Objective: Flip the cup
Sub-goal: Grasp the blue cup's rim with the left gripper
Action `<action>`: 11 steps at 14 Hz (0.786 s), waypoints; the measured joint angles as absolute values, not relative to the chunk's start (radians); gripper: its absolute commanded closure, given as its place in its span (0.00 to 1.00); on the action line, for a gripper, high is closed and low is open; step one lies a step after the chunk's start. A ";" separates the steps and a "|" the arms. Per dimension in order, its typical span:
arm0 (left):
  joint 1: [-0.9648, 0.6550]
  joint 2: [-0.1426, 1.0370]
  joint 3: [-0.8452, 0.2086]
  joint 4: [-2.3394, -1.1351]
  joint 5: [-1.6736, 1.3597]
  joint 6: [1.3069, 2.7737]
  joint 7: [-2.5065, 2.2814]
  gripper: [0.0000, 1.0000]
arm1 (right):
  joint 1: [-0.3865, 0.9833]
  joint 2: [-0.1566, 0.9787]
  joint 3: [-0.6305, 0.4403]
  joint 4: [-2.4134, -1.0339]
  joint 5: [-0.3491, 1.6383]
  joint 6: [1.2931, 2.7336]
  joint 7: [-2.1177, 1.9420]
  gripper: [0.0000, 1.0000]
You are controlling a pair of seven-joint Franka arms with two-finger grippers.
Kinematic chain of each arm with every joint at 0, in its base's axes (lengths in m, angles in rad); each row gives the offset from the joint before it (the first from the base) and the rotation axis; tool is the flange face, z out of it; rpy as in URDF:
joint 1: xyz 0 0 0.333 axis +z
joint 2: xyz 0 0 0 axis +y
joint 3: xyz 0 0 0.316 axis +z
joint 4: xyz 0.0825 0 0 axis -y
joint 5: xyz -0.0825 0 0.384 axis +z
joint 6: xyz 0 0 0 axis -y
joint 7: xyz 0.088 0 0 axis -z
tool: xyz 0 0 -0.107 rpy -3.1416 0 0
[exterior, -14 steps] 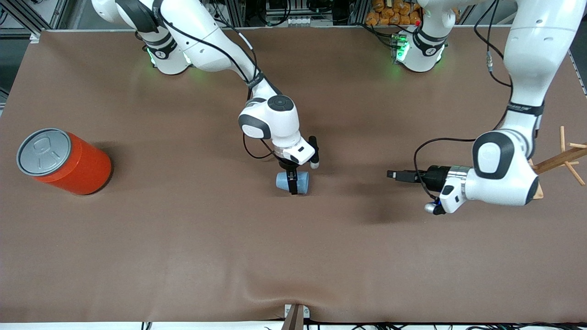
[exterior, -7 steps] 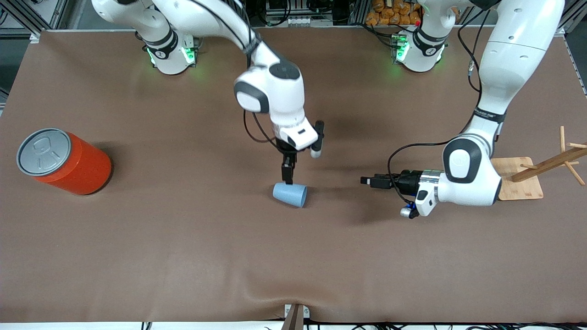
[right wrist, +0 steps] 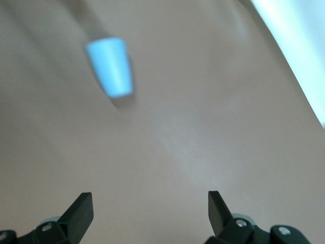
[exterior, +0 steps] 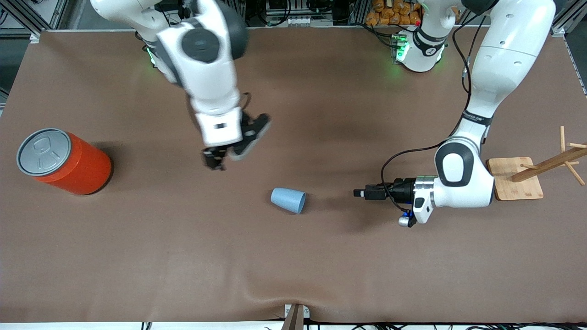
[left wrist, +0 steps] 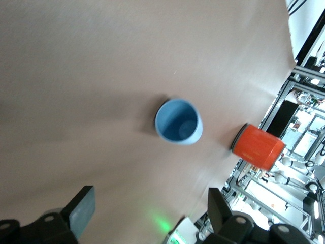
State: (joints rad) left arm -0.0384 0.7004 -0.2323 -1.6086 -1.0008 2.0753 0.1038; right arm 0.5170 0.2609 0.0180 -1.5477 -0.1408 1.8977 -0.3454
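Both jaws gape; cup [exterior: 288, 200] lies sideways.

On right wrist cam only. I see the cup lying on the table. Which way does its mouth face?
Observer: The cup lies on its side, with its mouth toward the left arm's end of the table.
Operator: Where's the left hand?
Observer: The left hand is low over the table and open. It points at the cup's mouth, with a gap between them.
Operator: And my right hand, relative to the cup?
Observer: The right hand is open, up over the table. It is clear of the cup, toward the right arm's end, where an orange can stands.
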 measured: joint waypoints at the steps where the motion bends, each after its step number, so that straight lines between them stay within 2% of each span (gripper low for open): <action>1: -0.061 0.724 -0.233 -1.575 -1.005 2.108 0.105 0.06 | 0.466 0.235 0.016 -1.545 -0.120 1.858 -0.345 0.00; 3: -0.110 0.768 -0.233 -1.509 -1.019 2.156 0.105 0.10 | 0.354 0.183 0.014 -1.542 -0.060 1.772 -0.340 0.00; 7: -0.173 0.829 -0.233 -1.412 -1.046 2.211 0.105 0.10 | 0.125 0.121 0.010 -1.543 -0.001 1.660 -0.332 0.00; 11: -0.238 0.883 -0.233 -1.359 -1.126 2.292 0.125 0.15 | 0.082 0.065 -0.007 -1.544 0.001 1.525 -0.142 0.00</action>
State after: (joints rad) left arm -0.2384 0.8826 -0.2334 -1.3594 -1.1260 2.2923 0.1252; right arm 0.0819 0.0648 -0.0068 -1.5438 0.0008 1.5251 -0.1421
